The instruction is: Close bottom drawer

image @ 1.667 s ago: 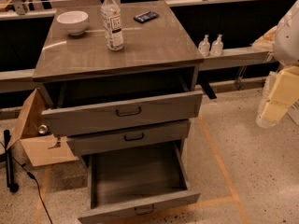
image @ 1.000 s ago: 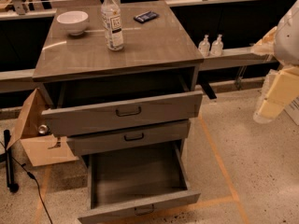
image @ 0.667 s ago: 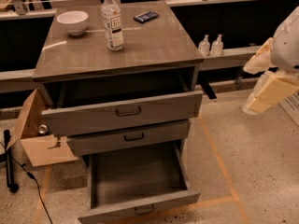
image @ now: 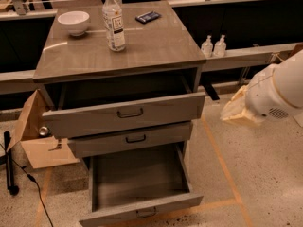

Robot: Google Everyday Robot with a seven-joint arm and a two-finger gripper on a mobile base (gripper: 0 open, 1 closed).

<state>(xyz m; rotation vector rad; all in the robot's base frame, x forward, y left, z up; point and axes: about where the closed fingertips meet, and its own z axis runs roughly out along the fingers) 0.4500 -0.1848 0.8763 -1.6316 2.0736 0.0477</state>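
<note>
The bottom drawer is pulled far out of the grey wood-grain cabinet. Its inside is bare, and its small dark bar handle is on the low front panel at the bottom edge of the view. The middle drawer is out a little and the tall top drawer is partly out. My gripper, a cream-coloured end on the white arm, hangs in the air right of the cabinet low down, apart from all drawers.
On the cabinet top stand a white bowl, a water bottle and a dark flat object. Two small bottles sit on a ledge behind. An open cardboard box and a black pole stand at the left.
My arm and gripper have moved left toward the cabinet and turned. The three drawers have not moved.
</note>
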